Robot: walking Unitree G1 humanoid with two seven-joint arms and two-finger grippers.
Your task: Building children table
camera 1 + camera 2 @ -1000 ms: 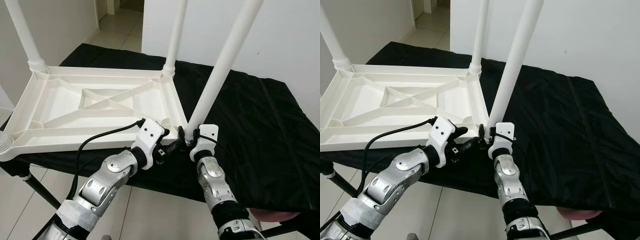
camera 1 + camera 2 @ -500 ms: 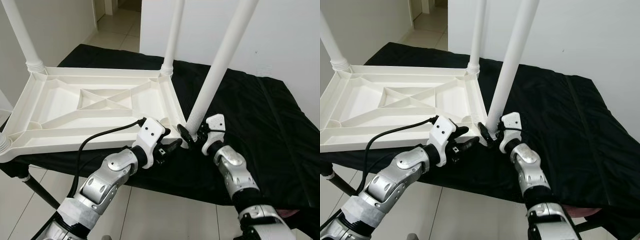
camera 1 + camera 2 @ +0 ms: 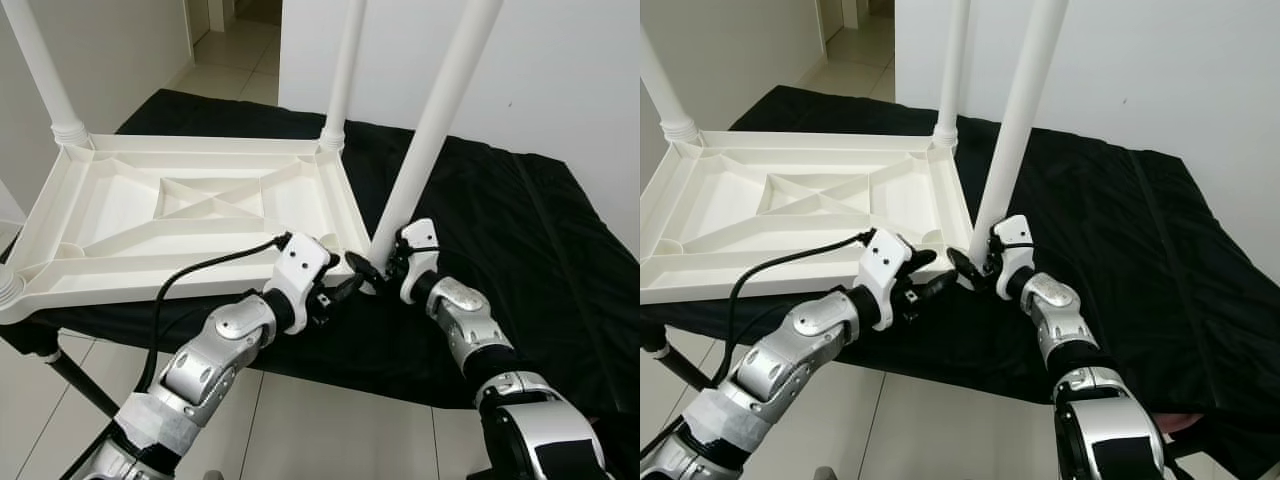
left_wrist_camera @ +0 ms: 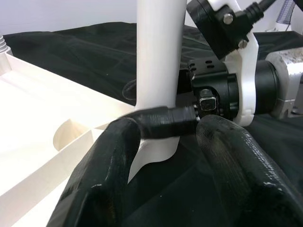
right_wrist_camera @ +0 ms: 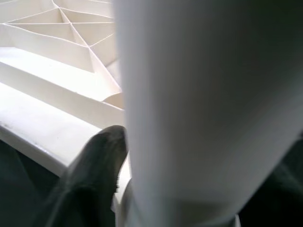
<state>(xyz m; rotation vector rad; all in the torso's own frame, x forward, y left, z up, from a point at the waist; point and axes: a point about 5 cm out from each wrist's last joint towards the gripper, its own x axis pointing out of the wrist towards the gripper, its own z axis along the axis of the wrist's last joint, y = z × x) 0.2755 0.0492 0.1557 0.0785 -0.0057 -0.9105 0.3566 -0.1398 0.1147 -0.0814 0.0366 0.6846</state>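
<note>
Right pincer (image 3: 372, 274) clamps the white leg's (image 3: 432, 122) base at the upturned tabletop's (image 3: 190, 210) near corner, left pincer (image 3: 350, 285) open alongside.

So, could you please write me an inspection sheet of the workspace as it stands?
Surface: black cloth over a table.
Job's things: white tabletop upside down; three legs upright in corners; near-right leg leaning.
Clutter: nothing seen.
Grippers: right gripper clamped on that leg's base; left gripper open beside it.
Cables: black cable from the left wrist.
Surroundings: white walls, tiled floor, doorway beyond.
</note>
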